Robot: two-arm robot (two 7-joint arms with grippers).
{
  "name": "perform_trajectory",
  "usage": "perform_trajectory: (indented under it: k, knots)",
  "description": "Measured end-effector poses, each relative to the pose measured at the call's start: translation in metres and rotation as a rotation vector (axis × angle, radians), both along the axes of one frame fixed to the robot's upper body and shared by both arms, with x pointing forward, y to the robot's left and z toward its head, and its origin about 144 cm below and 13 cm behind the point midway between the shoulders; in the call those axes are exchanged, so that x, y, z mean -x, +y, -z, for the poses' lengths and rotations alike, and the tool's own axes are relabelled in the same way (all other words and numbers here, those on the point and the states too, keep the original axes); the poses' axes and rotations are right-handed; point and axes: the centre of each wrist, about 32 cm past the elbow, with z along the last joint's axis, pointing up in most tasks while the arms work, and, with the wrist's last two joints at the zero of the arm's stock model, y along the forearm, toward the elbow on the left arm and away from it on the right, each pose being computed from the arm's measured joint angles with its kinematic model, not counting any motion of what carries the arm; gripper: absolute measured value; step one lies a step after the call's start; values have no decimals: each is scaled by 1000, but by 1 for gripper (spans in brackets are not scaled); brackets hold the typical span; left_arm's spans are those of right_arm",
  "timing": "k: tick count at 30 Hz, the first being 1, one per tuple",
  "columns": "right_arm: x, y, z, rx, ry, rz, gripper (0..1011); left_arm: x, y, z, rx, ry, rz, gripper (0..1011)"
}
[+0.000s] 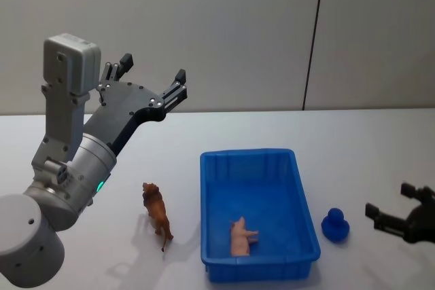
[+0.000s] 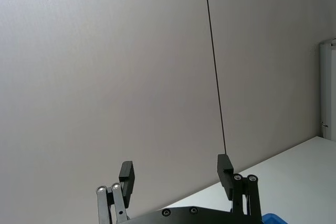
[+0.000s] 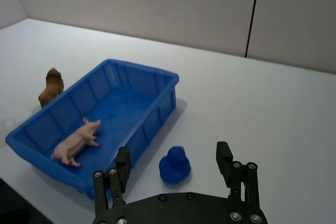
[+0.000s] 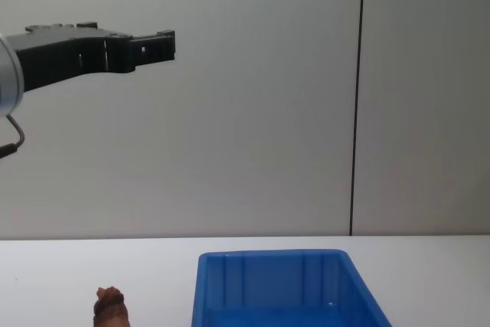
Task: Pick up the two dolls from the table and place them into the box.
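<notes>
My left gripper (image 1: 153, 69) hung open, empty, high above the brown doll (image 1: 156, 215) standing beside the box (image 1: 248, 154); pink doll (image 1: 240, 237) already inside. Right gripper (image 1: 389, 199) moved open beyond the box. I feared an off-centre descent would topple the brown doll.

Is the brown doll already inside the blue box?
No, the brown doll stands on the table just outside the box, on its left, while the pink doll lies inside.

small blue toy (image 1: 335, 225), plain grey wall (image 1: 231, 25), dark vertical seam (image 1: 313, 39)
</notes>
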Motion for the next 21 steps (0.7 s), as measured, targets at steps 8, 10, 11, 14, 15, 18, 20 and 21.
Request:
perform_trajectory:
  k: [8,10,11,14,15,18,20,21]
  knots:
    - [11,-3,7,45,75,19,1001,0,0,0,0,0,0,1001]
    - [12,-3,8,57,89,27,1001,0,0,0,0,0,0,1001]
    - [12,-2,9,60,93,29,1001,0,0,0,0,0,0,1001]
    - [13,-1,12,87,118,42,1001,0,0,0,0,0,0,1001]
    - [13,0,14,91,123,44,1001,0,0,0,0,0,0,1001]
    - [10,3,17,108,140,46,1001,0,0,0,0,0,0,1001]
    - [9,4,18,110,142,46,1001,0,0,0,0,0,0,1001]
    - [7,5,20,117,145,43,1001,0,0,0,0,0,0,1001]
